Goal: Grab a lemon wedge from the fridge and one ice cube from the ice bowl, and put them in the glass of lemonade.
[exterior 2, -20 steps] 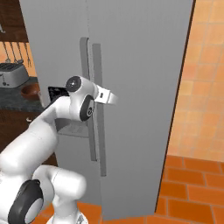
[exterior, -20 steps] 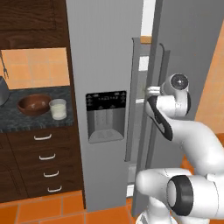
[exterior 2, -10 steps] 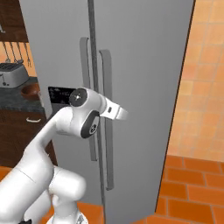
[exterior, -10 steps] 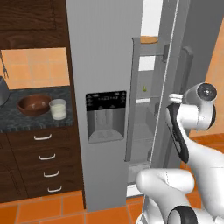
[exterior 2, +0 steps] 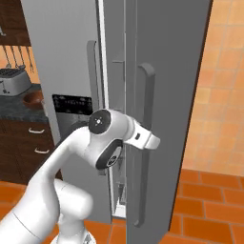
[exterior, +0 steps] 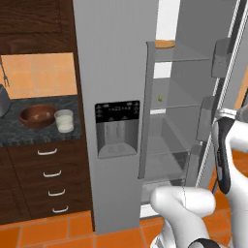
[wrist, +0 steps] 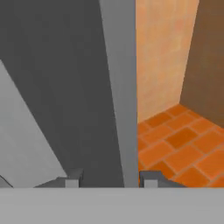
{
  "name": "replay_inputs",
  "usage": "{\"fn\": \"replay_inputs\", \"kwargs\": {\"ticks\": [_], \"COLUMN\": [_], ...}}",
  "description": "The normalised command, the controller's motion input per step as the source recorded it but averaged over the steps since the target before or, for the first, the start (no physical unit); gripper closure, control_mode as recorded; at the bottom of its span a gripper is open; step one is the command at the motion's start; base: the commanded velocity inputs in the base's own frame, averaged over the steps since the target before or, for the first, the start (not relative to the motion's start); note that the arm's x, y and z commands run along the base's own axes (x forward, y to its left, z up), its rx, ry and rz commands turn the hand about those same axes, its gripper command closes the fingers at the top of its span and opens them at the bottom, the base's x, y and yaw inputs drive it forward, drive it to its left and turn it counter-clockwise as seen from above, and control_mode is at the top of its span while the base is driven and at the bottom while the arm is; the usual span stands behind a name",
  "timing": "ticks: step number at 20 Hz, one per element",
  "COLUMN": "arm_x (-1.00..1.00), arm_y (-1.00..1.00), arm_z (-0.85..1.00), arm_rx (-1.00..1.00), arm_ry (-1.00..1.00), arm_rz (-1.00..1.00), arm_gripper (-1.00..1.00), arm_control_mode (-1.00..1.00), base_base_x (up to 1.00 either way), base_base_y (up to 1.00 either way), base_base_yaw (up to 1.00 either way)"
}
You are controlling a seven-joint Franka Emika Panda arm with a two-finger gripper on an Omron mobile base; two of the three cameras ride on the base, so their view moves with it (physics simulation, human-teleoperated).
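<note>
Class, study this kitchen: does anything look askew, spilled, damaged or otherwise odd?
Nothing stands out. The fridge has its right door swung open, as the job needs. The bowl and glass stand upright on the counter, nothing spilled.

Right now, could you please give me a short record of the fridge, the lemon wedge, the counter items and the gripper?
fridge: right door swung open, shelves exposed
lemon wedge: tiny yellow-green piece on a middle shelf inside
ice bowl: on the dark counter, left of the fridge
glass of lemonade: beside the bowl, on its right
gripper: fingers on either side of the open door's handle
</note>
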Motion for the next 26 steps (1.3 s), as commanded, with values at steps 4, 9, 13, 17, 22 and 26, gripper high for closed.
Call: {"fn": "replay_inputs", "kwargs": {"ticks": [4, 9, 13, 17, 22, 26], "arm_x": [-0.99, -0.77, 0.18, 0.74, 1.0, 1.0], "arm_y": [0.14, 0.81, 1.0, 0.95, 0.0, -0.98], "arm_z": [1.0, 0.68, 0.02, 0.0, 0.0, 0.02], "arm_rx": [0.0, -0.04, -0.24, -0.32, -0.22, -0.04], "arm_ry": [-0.06, 0.01, 0.07, 0.18, 0.3, 0.45], "arm_rz": [-0.02, -0.02, -0.16, -0.27, -0.24, -0.18], "arm_gripper": [-1.0, -1.0, -1.0, -1.0, -1.0, -1.0], "arm_control_mode": [-1.0, -1.0, -1.0, -1.0, -1.0, -1.0], "base_base_x": [0.0, 0.0, 0.0, 0.0, 0.0, 0.0], "base_base_y": [0.0, 0.0, 0.0, 0.0, 0.0, 0.0], "base_base_yaw": [0.0, 0.0, 0.0, 0.0, 0.0, 0.0]}}
